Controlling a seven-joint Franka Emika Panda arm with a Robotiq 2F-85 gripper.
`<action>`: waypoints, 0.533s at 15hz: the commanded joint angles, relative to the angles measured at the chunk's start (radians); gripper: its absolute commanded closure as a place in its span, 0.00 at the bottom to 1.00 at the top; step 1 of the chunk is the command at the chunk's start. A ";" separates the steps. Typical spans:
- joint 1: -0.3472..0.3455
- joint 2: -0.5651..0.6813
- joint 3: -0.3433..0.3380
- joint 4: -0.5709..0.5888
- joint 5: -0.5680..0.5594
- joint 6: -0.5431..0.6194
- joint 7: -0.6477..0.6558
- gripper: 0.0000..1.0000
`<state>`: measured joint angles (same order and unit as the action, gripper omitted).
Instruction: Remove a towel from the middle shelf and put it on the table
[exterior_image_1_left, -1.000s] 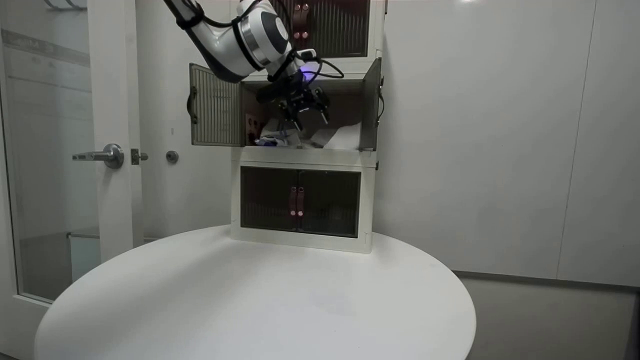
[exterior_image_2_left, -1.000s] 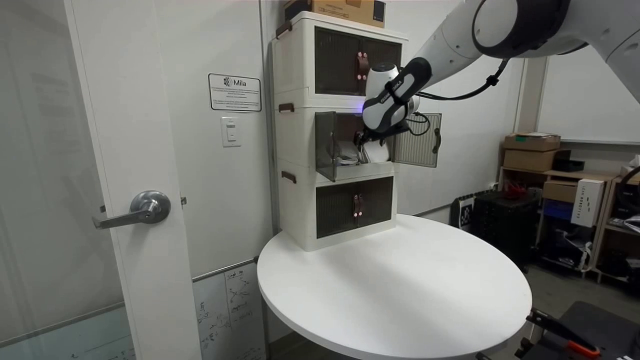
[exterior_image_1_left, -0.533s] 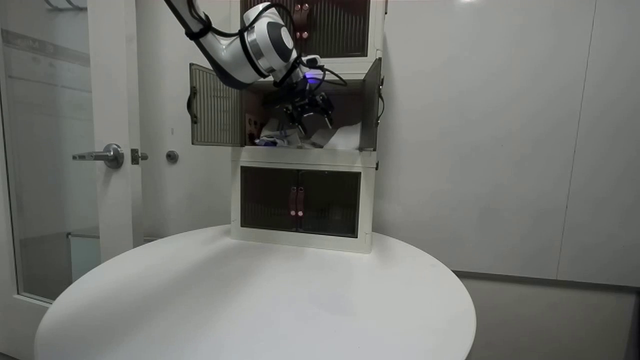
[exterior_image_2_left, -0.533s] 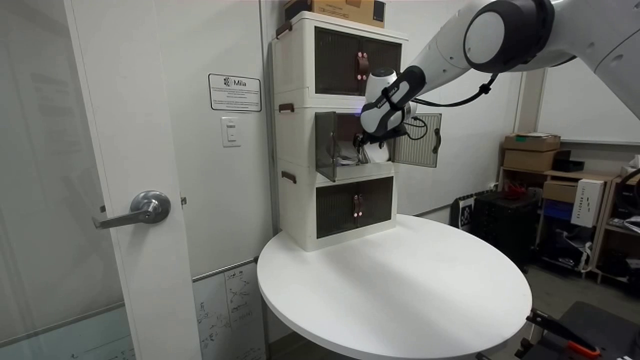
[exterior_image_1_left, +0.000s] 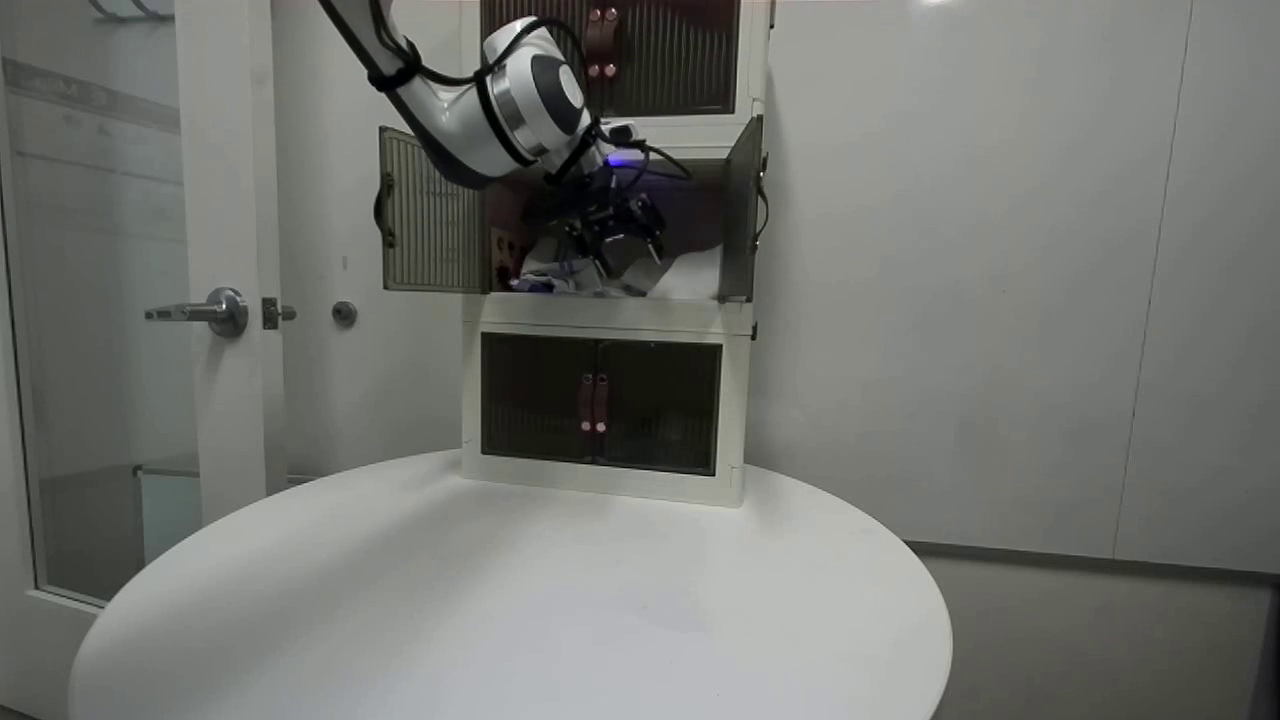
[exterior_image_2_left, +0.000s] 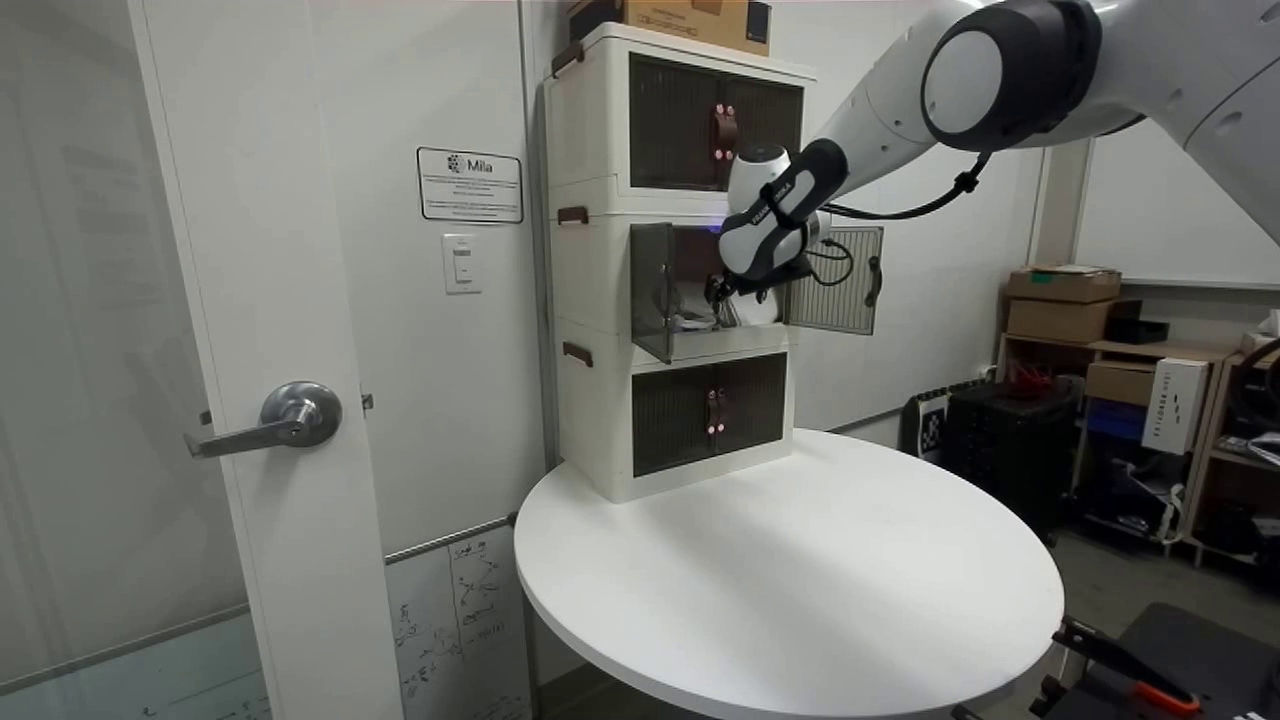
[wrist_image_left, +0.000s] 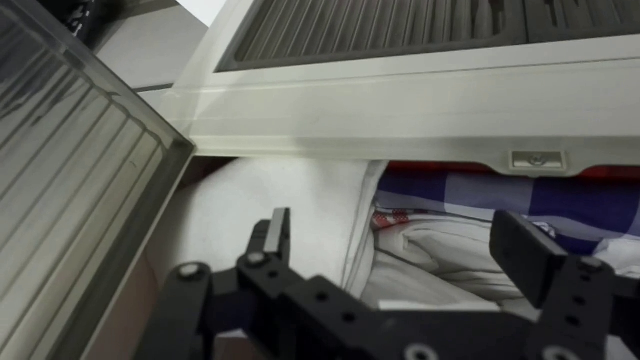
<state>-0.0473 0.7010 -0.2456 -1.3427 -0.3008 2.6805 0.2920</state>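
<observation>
I saw the gripper (wrist_image_left: 392, 235) hang, jaws spread apart, at the middle shelf (exterior_image_1_left: 695, 215), where the red-marked towel (wrist_image_left: 445, 245) lay.

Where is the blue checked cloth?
In the wrist view, the checked cloth lies at right, beside the smooth white cloth, inside the open middle shelf.

My end effector (exterior_image_1_left: 631, 261) almost blends with the dim middle shelf (exterior_image_1_left: 695, 215); soft shadow crosses the surface (exterior_image_1_left: 700, 600), glare dots the wall (exterior_image_1_left: 980, 280).
</observation>
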 joint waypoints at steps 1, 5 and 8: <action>0.015 0.041 -0.051 0.052 0.004 0.043 0.017 0.00; 0.008 0.073 -0.072 0.090 0.012 0.043 0.018 0.00; -0.001 0.119 -0.070 0.135 0.023 0.023 0.010 0.00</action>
<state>-0.0495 0.7495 -0.2987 -1.2910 -0.3008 2.7078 0.2952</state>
